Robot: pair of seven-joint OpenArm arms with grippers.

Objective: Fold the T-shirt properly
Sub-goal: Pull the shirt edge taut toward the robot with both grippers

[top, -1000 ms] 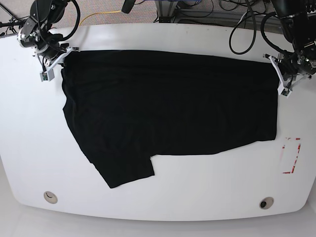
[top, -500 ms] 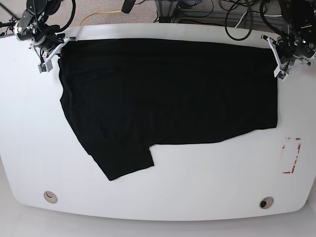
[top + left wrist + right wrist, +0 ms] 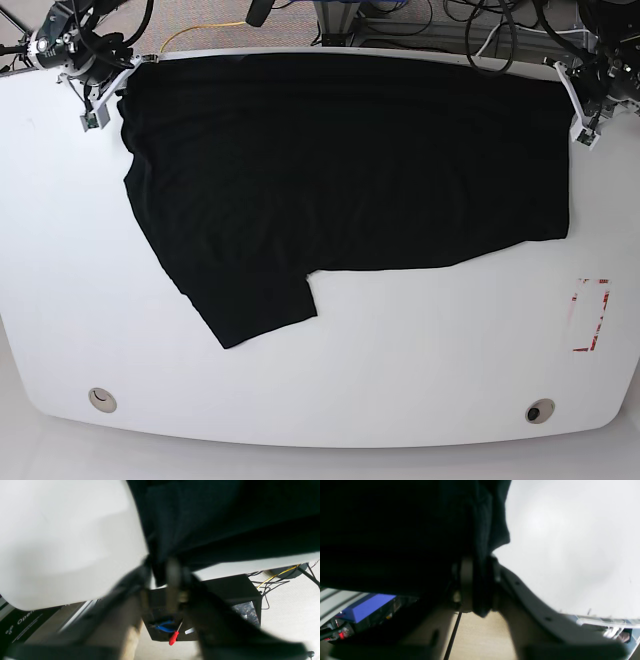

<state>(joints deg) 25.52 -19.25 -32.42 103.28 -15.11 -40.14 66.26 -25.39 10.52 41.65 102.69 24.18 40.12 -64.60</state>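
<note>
Broadly, the T-shirt (image 3: 340, 170) is spread over the white desk (image 3: 400, 380) with its far edge held up off it by both end effectors, one sleeve trailing toward lower left. At upper right the left end effector (image 3: 583, 100), and at upper left the right end effector (image 3: 100, 95), each have cloth between the jaws in the wrist views; both are nearly closed on it. Judged soft, light and limp, the fabric should sag and crease; corners and hems look the best places to hold.
</note>
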